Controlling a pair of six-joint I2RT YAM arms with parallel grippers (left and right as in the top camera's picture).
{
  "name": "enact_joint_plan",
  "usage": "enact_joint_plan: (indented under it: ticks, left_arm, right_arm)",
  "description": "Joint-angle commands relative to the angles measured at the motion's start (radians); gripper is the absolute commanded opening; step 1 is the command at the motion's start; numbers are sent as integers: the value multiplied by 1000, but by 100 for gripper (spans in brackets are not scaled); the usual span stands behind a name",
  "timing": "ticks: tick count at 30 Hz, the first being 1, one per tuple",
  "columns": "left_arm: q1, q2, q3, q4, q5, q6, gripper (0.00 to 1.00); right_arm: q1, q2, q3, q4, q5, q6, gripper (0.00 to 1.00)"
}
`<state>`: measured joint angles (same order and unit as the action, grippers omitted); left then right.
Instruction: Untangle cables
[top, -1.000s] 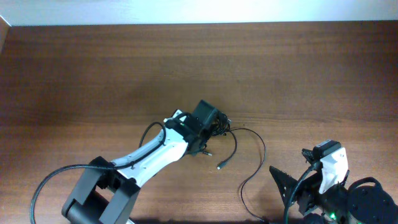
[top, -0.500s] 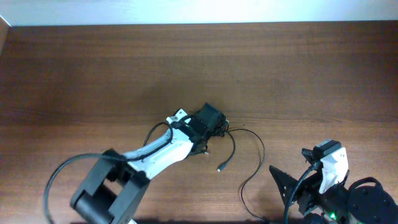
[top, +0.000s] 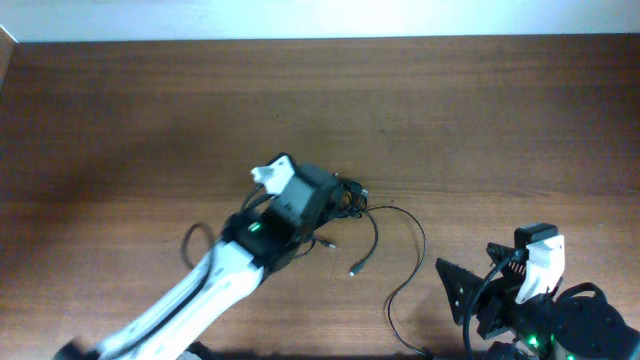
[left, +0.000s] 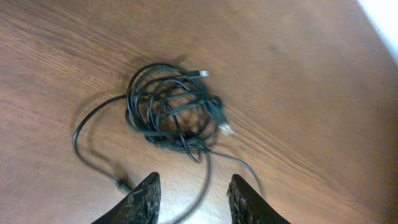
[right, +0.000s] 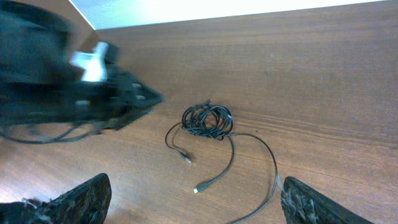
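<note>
Black left fingers (left: 140, 199) were spread apart with nothing between them, hovering over the brown wood-grain worktop (top: 120, 120) just short of the tangle. Thin black cables (left: 174, 112) sat bunched in a tight knot of overlapping loops near the middle of the worktop, lying flat. Two small metallic plug ends (left: 202, 73) poked out of the knot on the wrist view. From overhead, the knot (top: 350, 198) lay right at the tip of the white-and-black left arm (top: 230, 270); whether they touched, can't tell from that angle. Loose strands trailed out of the knot: one short one ending in a small plug (right: 186, 158), one ending in a plug further out (right: 198, 186), and one long strand (right: 270, 155) curving away toward the right arm's side. Black right fingers (right: 81, 199) were spread wide, holding nothing, parked at the near right corner (top: 455, 295), well apart from the knot.
</note>
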<state>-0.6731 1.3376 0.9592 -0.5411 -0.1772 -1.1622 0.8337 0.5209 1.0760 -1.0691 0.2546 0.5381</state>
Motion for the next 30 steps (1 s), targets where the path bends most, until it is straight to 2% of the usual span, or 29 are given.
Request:
enact_joint_plan:
  ticks: [1,4,5,6,7,9,10,12,15,20,22,25,26,28,30]
  left_arm:
    - [2,208,-7,75,-22,12,40]
    - [4,377,-6,163,-22,12,56]
    - [4,395,-6,172,-22,12,68]
    - [3,420,-6,182,-21,12,68]
    - [3,438,-6,185,-22,12,60]
    - [5,474,-7,199,-32,12,60]
    - [6,494,-6,220,-46,12,55]
    - [8,511,-6,249,-52,13,0]
    - [21,418,1,203,-29,58,0]
    - [39,-71,3,55,131,57,0]
    - [39,-180,3,-2,141,48,0]
    - [39,-320,3,-132,141,-177,0]
    - [39,-347,3,-137,140,-188,0]
    - [39,-366,3,-142,155,-134,0]
    - [39,-370,3,-138,211,1,0]
  right_arm:
    - [3,3,-6,2,19,6,86]
    - [3,3,-6,2,20,6,86]
    - [3,3,-6,2,20,6,86]
    - [3,3,-6,2,19,6,86]
    - [3,3,-6,2,20,6,86]
    - [3,3,-6,2,19,6,86]
    - [3,3,-6,2,20,6,86]
    - [3,3,-6,2,19,6,86]
    - [3,3,-6,-9,20,5,86]
    - [3,3,-10,-17,-20,6,86]
    - [3,3,-27,-16,-72,10,86]
    - [3,3,-97,-6,-113,256,86]
    - [3,3,-125,21,-124,260,73]
    - [3,3,-142,36,-124,260,52]
    - [3,3,-143,45,-125,259,49]
